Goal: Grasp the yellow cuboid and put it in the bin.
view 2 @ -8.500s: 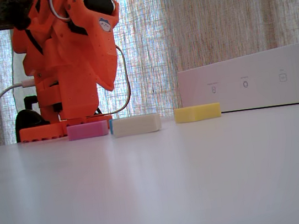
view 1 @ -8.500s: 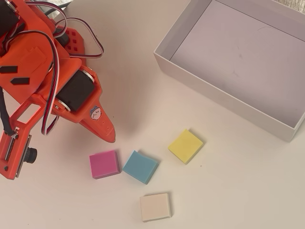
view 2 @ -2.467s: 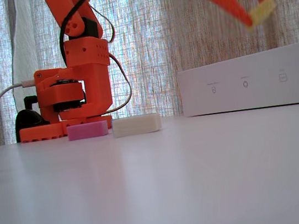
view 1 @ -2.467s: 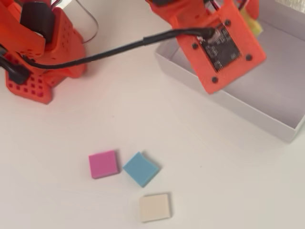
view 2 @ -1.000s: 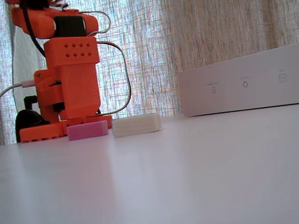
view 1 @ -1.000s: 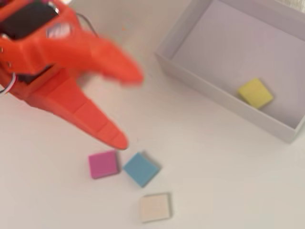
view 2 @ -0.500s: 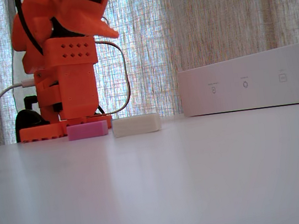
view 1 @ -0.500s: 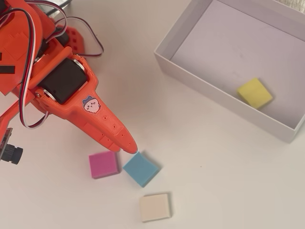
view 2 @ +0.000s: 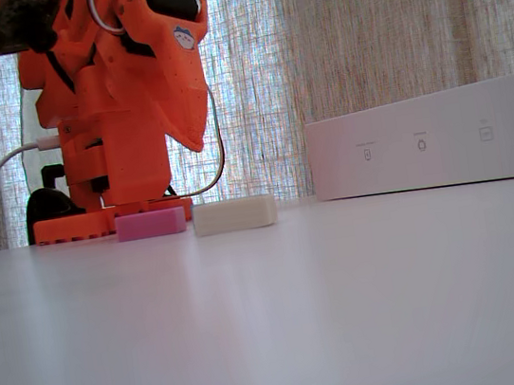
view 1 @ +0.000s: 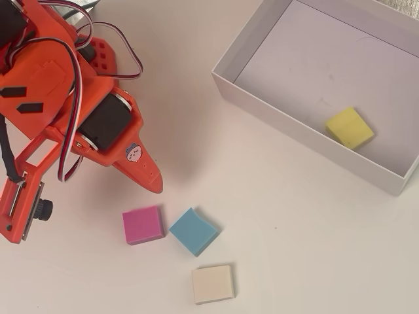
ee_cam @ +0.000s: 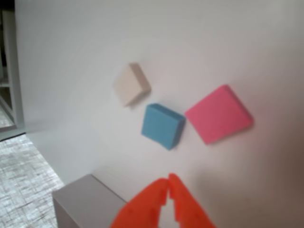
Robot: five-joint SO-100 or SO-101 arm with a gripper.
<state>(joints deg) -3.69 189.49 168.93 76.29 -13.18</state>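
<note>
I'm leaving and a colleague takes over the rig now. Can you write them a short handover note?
Claw: shut, empty, raised above the table near the base.
Yellow cuboid: lying flat inside the bin, near its front wall in the overhead view.
Pink block, blue block and cream block: on the table, outside the bin.
Done: cuboid delivered.
Left: nothing for this job.

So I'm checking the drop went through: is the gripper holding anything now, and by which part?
Nothing is held. The gripper is shut and empty, and the yellow cuboid lies in the bin.
</note>
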